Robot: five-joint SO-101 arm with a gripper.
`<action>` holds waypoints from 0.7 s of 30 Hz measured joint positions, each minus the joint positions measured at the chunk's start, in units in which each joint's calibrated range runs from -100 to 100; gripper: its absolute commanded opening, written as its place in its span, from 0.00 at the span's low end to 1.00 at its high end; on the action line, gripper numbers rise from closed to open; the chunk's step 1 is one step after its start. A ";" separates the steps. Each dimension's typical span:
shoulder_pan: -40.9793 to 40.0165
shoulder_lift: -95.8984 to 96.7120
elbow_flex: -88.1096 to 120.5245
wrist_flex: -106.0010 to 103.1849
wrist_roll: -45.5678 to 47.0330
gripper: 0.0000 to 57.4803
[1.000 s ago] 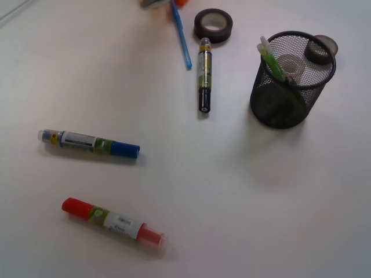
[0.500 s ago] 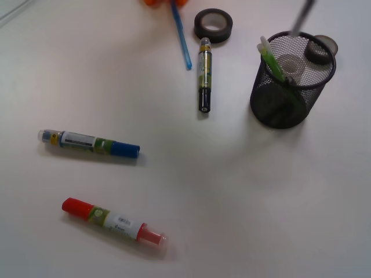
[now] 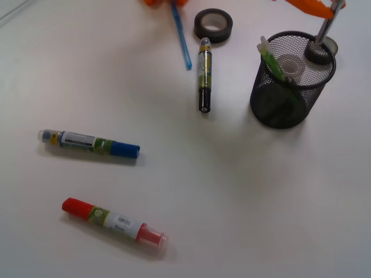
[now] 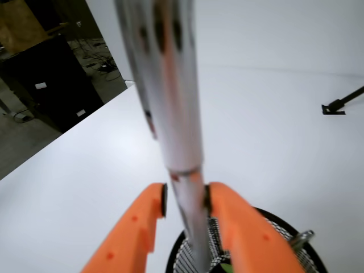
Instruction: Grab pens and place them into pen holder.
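change: my gripper now over pen holder, absent a second ago | grip: clamped on silver-grey pen | task: pen hangs tip-down above rim, release looks close

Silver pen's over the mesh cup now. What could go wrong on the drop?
1. The silver-grey pen, pinched in the orange gripper, hangs near the far rim of the black wire-mesh pen holder; released there, it may clip the rim and fall outside.
2. The lime green pen already leaning inside may deflect it.
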 measured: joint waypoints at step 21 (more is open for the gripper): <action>10.65 -8.71 -7.19 21.94 18.27 0.50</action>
